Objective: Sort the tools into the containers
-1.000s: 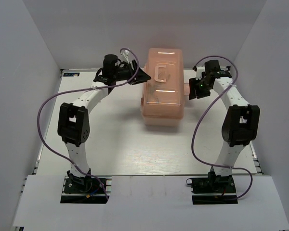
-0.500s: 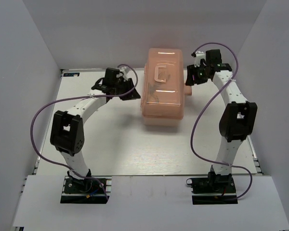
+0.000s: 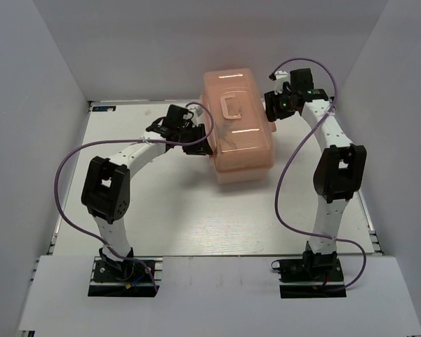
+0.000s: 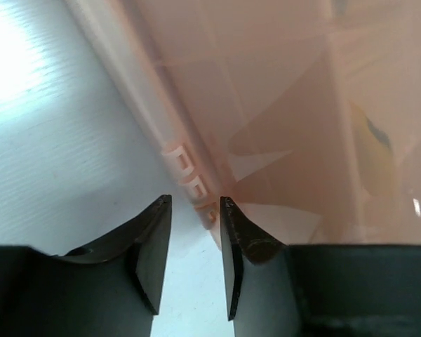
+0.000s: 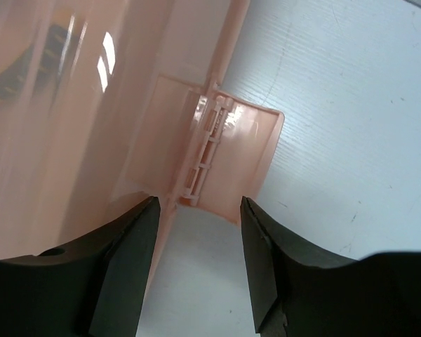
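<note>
The salmon-pink toolbox (image 3: 237, 126) stands at the table's far middle, lid shut, turned slightly askew. My left gripper (image 3: 201, 145) is at its left side, jaws a little apart and empty; the left wrist view shows the fingertips (image 4: 195, 203) astride the edge of the box's rim (image 4: 186, 165). My right gripper (image 3: 271, 107) is at the box's far right side, open; its jaws (image 5: 200, 203) straddle a side latch flap (image 5: 231, 151) without closing on it. The tools are inside: only dim dark shapes show through the walls (image 5: 28, 67) (image 4: 377, 133).
White walls close in the table (image 3: 168, 210) on the left, right and back. Purple cables loop from both arms (image 3: 70, 158) (image 3: 288, 189). The box sits close to the back wall.
The left gripper has swung right up to the box's left side. The right gripper has moved farther back and left along the box's right side. The box has turned slightly askew.
</note>
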### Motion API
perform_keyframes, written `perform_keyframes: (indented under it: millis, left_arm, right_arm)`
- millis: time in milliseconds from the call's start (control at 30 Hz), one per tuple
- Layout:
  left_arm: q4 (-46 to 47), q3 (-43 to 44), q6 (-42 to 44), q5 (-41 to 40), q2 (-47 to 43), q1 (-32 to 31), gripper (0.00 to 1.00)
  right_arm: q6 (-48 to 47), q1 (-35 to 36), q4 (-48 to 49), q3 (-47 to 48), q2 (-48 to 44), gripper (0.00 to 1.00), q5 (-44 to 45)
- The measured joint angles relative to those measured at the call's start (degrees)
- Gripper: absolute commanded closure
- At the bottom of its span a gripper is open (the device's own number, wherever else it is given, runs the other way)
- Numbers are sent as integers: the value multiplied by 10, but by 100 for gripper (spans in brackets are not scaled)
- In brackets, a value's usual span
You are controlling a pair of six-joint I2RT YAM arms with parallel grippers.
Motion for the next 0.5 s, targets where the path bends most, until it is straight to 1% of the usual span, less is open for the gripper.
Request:
perform_keyframes:
  millis: [133, 233, 367, 500]
  left_arm:
    - [-21, -10, -16, -56, -20, 4, 50]
    - [-39, -23, -29, -100, -54, 15, 48]
    - [-50, -39, -44, -140, -114, 35, 48]
    - [-50, -40, -51, -168, -157, 49, 48]
  right_arm:
    - [1, 8, 10, -24, -9, 44, 36]
    - [1, 10, 18, -83, -42, 45, 54]
    - [0, 9, 18, -179, -111, 46, 48]
    - [1, 10, 16, -225, -162, 48, 24]
